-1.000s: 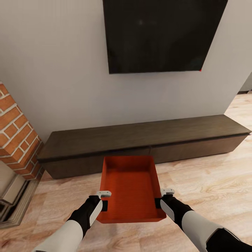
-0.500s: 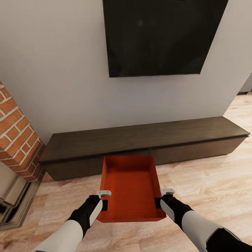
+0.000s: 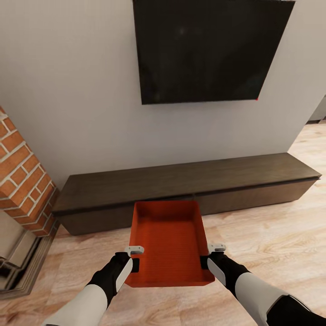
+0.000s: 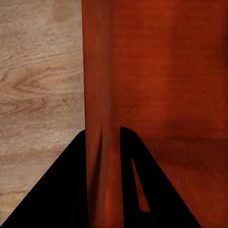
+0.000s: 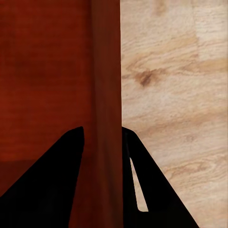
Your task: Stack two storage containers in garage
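I carry one red-orange storage container (image 3: pixel 167 242) in front of me, above the light wood plank flooring of the living room. My left gripper (image 3: pixel 134 259) is shut on its left wall (image 4: pixel 99 123), one black finger on each side of the wall. My right gripper (image 3: pixel 209 257) is shut on the right wall (image 5: pixel 107 123) in the same way. The bin is open-topped, empty and held level. No other container shows in these views.
A long dark wood cabinet (image 3: pixel 181 179) runs along the pale wall just beyond the bin, with a black TV (image 3: pixel 210 50) mounted above it. A brick column (image 3: pixel 20 176) and a stone hearth (image 3: pixel 18 253) stand at the left. Wood floor (image 3: pixel 271 240) stretches to the right.
The whole head view has shifted: the cabinet and brick column have slid slightly down, so the camera has moved. The bin stays fixed between my grippers.
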Controlling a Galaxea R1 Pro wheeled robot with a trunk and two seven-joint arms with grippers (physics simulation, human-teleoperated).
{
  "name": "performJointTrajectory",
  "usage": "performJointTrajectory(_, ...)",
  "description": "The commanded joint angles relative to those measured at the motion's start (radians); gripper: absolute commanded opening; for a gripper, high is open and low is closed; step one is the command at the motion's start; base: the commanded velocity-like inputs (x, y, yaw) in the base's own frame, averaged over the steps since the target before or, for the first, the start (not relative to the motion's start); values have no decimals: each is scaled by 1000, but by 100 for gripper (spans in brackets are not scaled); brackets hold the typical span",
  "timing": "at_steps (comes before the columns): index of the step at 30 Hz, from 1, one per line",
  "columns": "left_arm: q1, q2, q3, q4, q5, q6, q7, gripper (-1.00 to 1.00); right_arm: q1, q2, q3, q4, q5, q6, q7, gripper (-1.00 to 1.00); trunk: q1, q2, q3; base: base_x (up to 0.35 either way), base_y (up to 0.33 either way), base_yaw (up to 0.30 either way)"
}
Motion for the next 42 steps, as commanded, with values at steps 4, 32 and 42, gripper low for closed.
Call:
performJointTrajectory(4,0,2,-12,26,-8,11,15,-100,-1,-1,31,-22,-14,0,3,-100,-16,28,12,0,0,0)
performJointTrajectory(32,0,2,-11,27,-8,11,15,-100,-1,-1,31,-22,-13,-1,3,-100,-123,224,100,0,0,0)
performJointTrajectory(42,0,2,-10,26,-8,11,15,-100,-1,-1,31,-23,-12,-3,0,-100,-161,294,131,0,0,0)
